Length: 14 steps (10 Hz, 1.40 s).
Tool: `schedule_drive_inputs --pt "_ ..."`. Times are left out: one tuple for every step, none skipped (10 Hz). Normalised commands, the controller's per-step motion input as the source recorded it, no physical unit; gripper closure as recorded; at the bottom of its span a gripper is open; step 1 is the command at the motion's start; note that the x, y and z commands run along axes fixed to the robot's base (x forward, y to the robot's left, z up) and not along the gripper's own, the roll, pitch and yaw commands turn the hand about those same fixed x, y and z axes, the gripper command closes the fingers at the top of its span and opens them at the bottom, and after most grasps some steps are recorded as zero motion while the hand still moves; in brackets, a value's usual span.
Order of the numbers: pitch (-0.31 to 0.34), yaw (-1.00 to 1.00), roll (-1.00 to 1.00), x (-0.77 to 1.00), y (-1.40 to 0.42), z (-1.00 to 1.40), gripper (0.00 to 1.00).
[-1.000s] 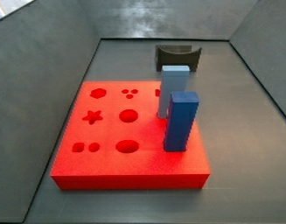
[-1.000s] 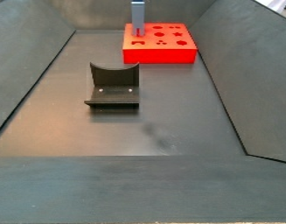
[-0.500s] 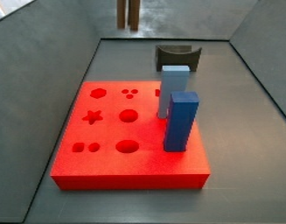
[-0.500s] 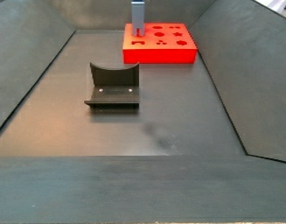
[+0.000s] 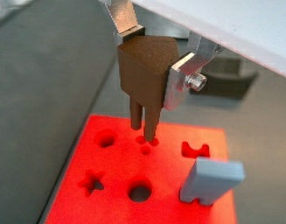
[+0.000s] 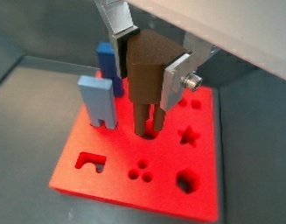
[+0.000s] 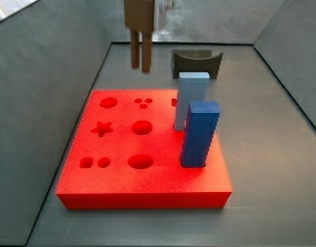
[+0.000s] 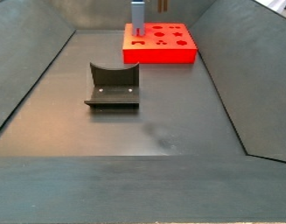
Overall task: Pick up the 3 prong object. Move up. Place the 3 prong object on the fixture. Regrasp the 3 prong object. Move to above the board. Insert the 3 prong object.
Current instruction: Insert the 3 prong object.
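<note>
Fingers (image 5: 180, 74) pinch the flat upper body of the 3 prong object (image 5: 143, 74), prongs hanging free at frame centre above the board (image 5: 110, 179). It looks stiff, light and wood-like; that flat-sided body seems the right hold, keeping the thin prongs clear. The gripper (image 6: 151, 66) hangs over the board's three small holes (image 7: 142, 100).

There are 1 gripper (image 5: 155, 61) above the board, 1 brown pronged piece (image 5: 145, 79), 2 blue blocks (image 7: 196, 121), 1 red board (image 7: 115, 159) and 1 dark fixture (image 8: 112, 86).

Wrist views close above board (image 5: 110, 157), fingers (image 5: 180, 74) foreground.
</note>
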Motion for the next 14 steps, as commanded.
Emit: schedule_drive_inputs --pt "0.0 -0.72 -0.03 0.05 0.26 -0.95 1.0" --pt "-0.029 -0.2 -0.04 0.0 0.3 -0.28 1.0" --pt "0.0 0.0 -0.01 0.0 0.0 0.0 1.0" --pt "0.0 -0.07 0.0 0.04 0.3 -0.79 1.0" --pt "0.06 -0.54 -0.04 0.08 0.44 -1.0 1.0" --pt "0.046 -0.64 -0.03 0.02 0.35 -1.0 1.0" --pt "0.007 -0.22 -0.09 0.12 0.12 -0.12 1.0" --pt "0.0 0.0 -0.02 0.0 0.0 0.0 1.0" --pt "-0.087 -0.22 0.0 -0.15 -0.2 -0.71 1.0" --pt "-0.099 -0.16 0.1 -0.23 -0.47 -0.83 1.0" --pt "0.0 0.0 0.0 0.0 0.0 -0.02 1.0" --pt "0.02 -0.48 0.07 0.0 0.31 -0.68 1.0" --pt "0.051 -0.85 0.01 0.02 0.18 -0.87 1.0" --pt "0.0 -0.89 0.0 0.02 0.12 -0.55 1.0"
